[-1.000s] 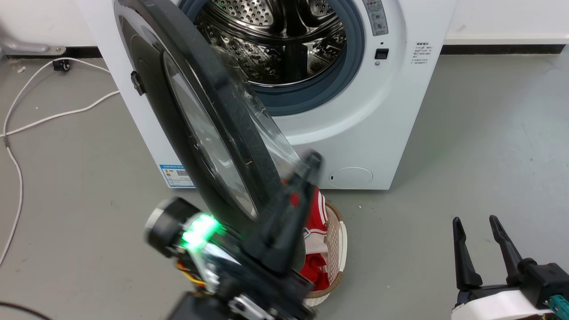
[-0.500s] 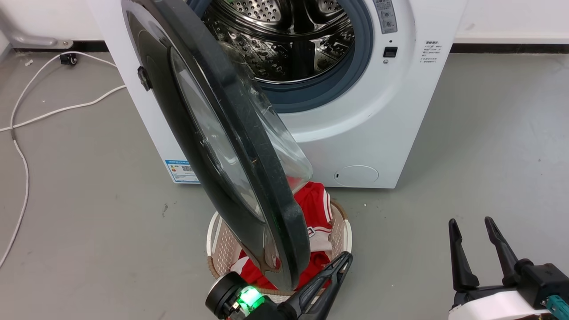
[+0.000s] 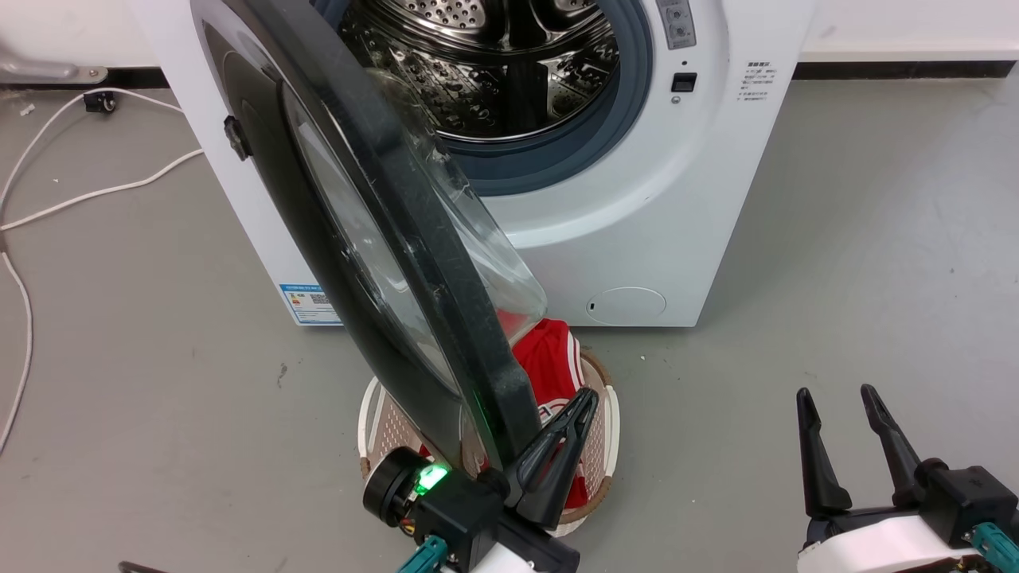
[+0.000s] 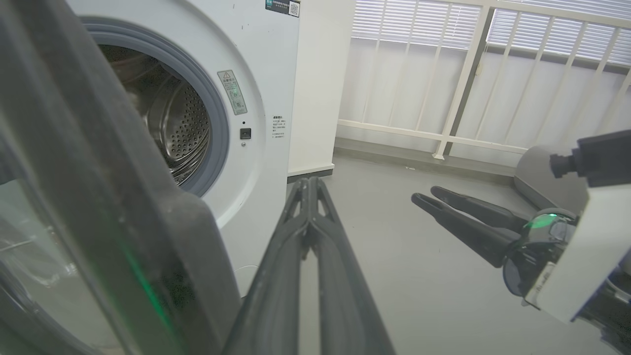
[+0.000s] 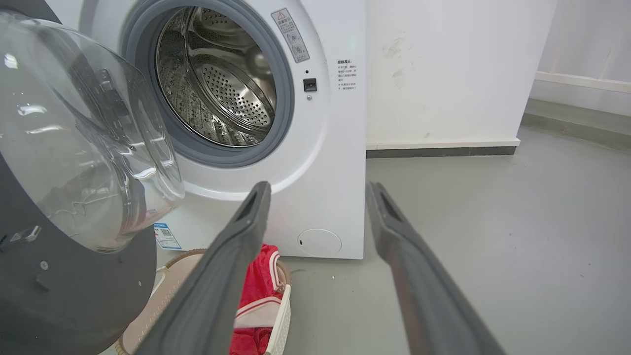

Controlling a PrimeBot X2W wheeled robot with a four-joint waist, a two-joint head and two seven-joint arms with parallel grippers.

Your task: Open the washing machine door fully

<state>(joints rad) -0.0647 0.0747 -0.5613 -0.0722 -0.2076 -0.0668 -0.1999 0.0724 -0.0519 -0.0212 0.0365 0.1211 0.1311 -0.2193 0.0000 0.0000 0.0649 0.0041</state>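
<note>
Standing roughly half open, the door [image 3: 374, 239] juts from the washer [image 3: 677, 207] edge-on, top cut off, hiding much of the basket [image 3: 611, 426]. Left gripper [image 3: 587, 396], jaws pressed together, angles up beside its lower rim; contact unclear. Right gripper [image 3: 834, 394] sits spread, empty, well apart.

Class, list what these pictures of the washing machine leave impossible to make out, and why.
1. Head view: the washing machine door hides most of what is in the basket.
2. Head view: print on the label is too small to read.
3. Left wrist view: the door's blurred edge hides whether the left claw touches it.
</note>
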